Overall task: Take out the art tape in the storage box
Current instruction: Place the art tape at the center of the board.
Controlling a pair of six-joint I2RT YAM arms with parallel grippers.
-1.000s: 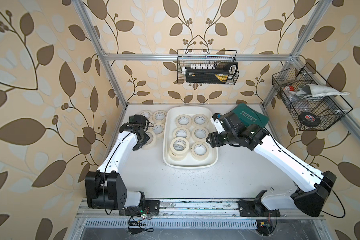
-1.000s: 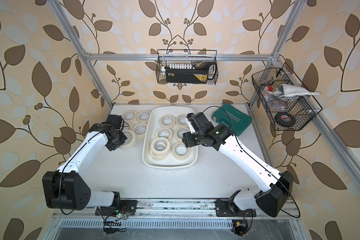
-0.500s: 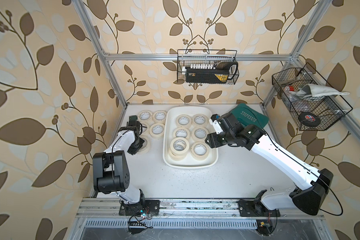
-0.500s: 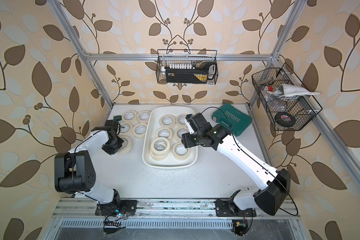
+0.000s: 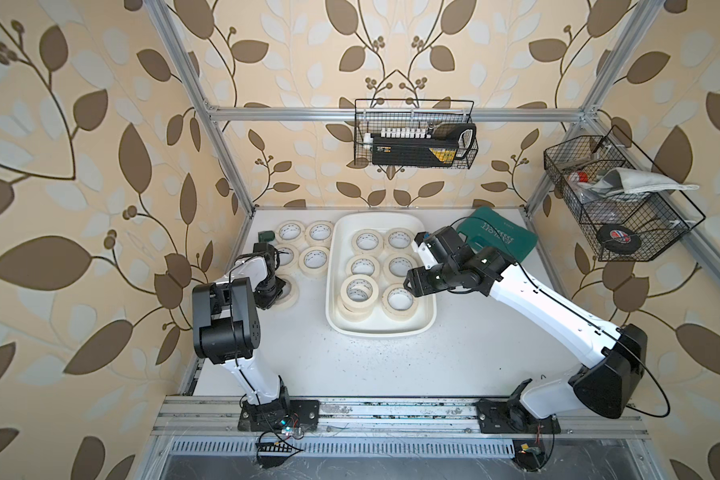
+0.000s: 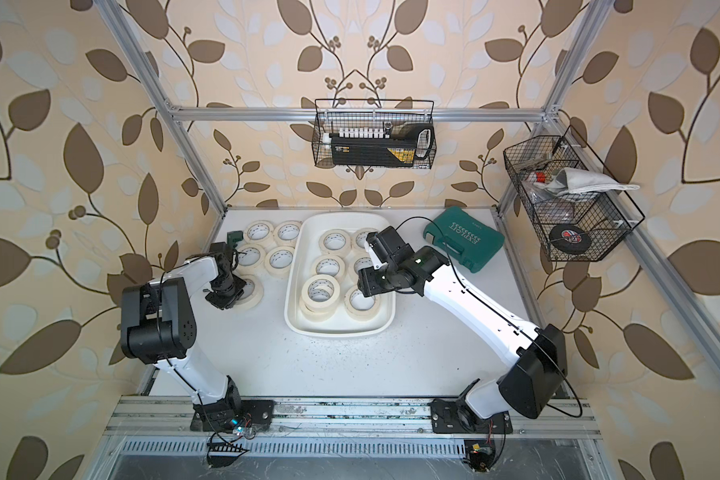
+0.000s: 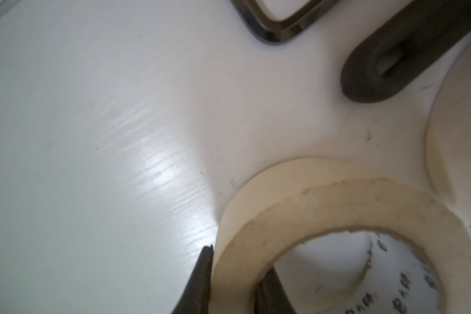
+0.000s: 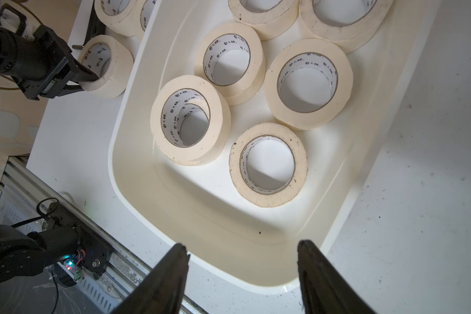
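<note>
Left tool (image 7: 235, 277) pinches one art tape (image 7: 337, 204) wall; right tool (image 8: 242, 250) spread (teal case (image 6: 464, 239) reads EXPLOIT)

Both arms are the same build tbh: left arm (image 5: 248, 365) and right arm (image 5: 549, 307) have glossy white shells with chunky black joint housings. A thin black cable (image 5: 666, 392) loops along each. Flat black base plates (image 5: 304, 411), tiny green LEDs (image 5: 484, 261) on the right wrist, dark tapered fingers (image 8: 169, 280) on the right pincer (image 8: 242, 244).
</note>
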